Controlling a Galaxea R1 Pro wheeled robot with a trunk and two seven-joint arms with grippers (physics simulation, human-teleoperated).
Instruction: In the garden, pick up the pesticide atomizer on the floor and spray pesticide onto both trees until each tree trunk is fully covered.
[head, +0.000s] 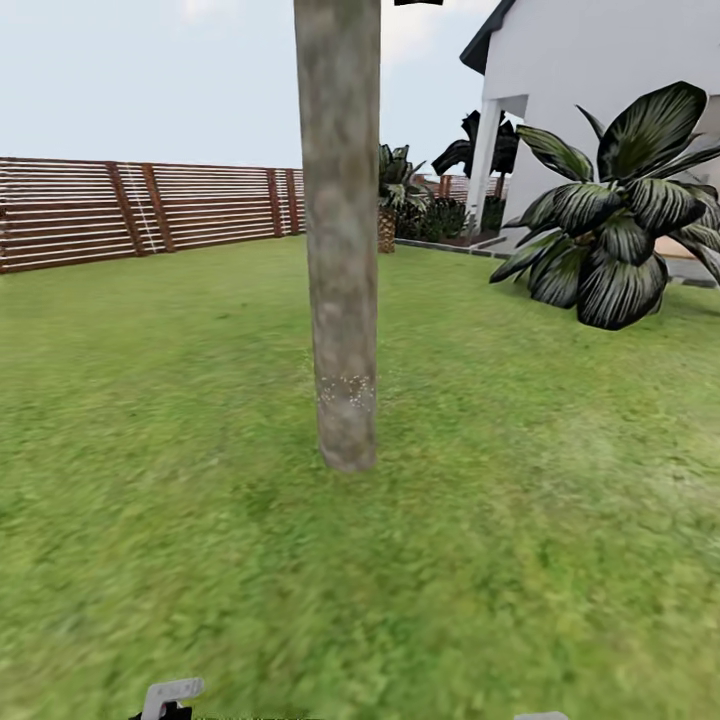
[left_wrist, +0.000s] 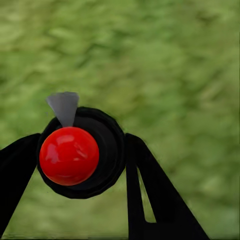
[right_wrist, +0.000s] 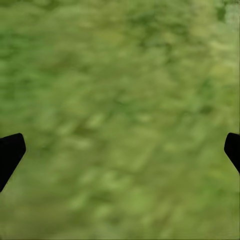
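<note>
A thick, mottled grey-brown tree trunk (head: 342, 250) rises from the grass straight ahead in the head view. A patch of fine white specks (head: 346, 390) sits low on it. In the left wrist view, the pesticide atomizer (left_wrist: 75, 155) is a dark round bottle with a glossy red top and a small grey nozzle (left_wrist: 64, 106). My left gripper (left_wrist: 80, 167) is shut on it, one black finger on each side. Grey parts of my two arms peek up at the head view's bottom edge. My right gripper (right_wrist: 122, 150) hangs open over grass with nothing between its fingers.
Green lawn (head: 150, 450) spreads all around the trunk. A brown slatted fence (head: 130, 210) runs along the back left. A large dark-leaved shrub (head: 620, 220) and a white house (head: 600, 80) stand at the right, with a short palm (head: 392, 195) behind the trunk.
</note>
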